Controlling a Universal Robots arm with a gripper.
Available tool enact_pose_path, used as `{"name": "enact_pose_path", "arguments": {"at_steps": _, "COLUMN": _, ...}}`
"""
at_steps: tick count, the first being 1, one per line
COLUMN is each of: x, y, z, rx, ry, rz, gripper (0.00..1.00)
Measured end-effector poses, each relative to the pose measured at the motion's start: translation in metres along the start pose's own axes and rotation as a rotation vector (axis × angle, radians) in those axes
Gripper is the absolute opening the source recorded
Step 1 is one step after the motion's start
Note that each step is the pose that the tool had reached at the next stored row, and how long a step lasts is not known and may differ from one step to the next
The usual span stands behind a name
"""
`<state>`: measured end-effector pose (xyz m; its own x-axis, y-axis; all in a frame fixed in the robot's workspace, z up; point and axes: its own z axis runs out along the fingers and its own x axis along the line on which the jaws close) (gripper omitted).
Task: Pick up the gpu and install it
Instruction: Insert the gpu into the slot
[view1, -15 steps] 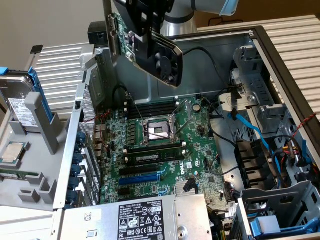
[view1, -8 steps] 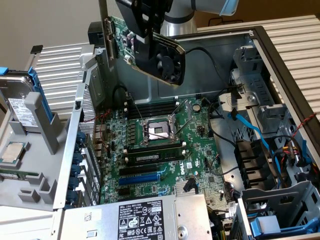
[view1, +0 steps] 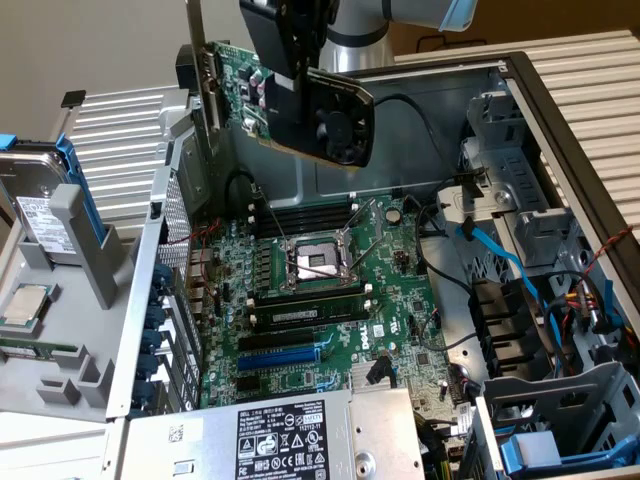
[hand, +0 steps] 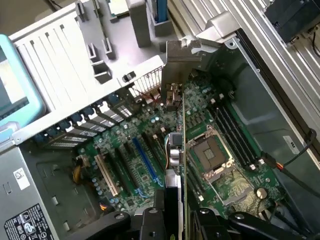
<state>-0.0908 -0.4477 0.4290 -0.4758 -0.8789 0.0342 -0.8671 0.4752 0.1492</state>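
We are mid-carry: our tool (view1: 292, 120) clamps the gpu (view1: 342, 118) over the motherboard (view1: 400, 290) below it. We judge seating needs its edge squared to the blue slot (view1: 280, 357) underneath.

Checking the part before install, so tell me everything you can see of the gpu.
The gpu is a green circuit card with a black fan shroud on one face and a silver metal bracket at its end toward the exterior view's left. It hangs on edge in the air above the motherboard, touching nothing but the gripper, whose fingers clamp its middle.
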Motion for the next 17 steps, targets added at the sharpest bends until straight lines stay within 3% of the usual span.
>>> {"name": "enact_pose_path", "arguments": {"at_steps": 14, "x": -0.0001, "y": -0.0003, "z": 0.0010, "rx": 0.0083, "ry": 0.0350, "rz": -0.233, "gripper": 0.27}}
{"name": "enact_pose_path", "arguments": {"at_steps": 17, "x": -0.0002, "y": -0.0005, "z": 0.0024, "rx": 0.0196, "ry": 0.0377, "rz": -0.273, "gripper": 0.27}}
